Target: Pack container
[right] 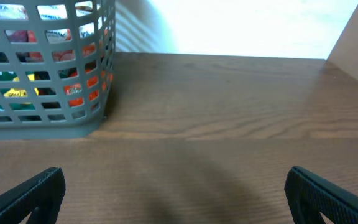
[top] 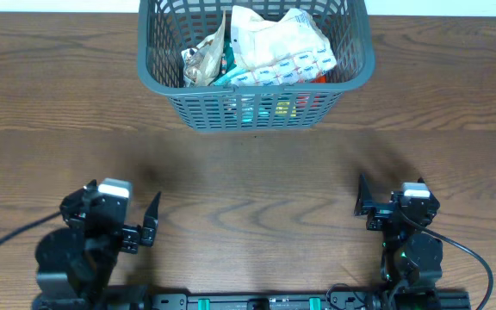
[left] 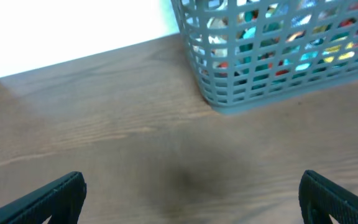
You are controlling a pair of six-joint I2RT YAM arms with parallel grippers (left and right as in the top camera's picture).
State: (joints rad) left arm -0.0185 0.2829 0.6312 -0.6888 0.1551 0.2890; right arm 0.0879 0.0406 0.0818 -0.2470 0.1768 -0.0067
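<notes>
packets point(top: 278, 47) fill the container point(top: 257, 87) on the wooden table point(top: 248, 172).

Top edge apparently crops the container point(top: 222, 110).

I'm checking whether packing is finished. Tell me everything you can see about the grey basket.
The container is a dark grey plastic basket, rectangular with rounded corners, a thick rim and slotted lattice walls. It stands upright on the wooden table, toward its far side, its back cut off by the overhead frame. Crinkled packets, white, tan and teal, heap inside; red and yellow show through the slots. Only table and contents touch it; the left gripper and right gripper sit apart, open.
</notes>
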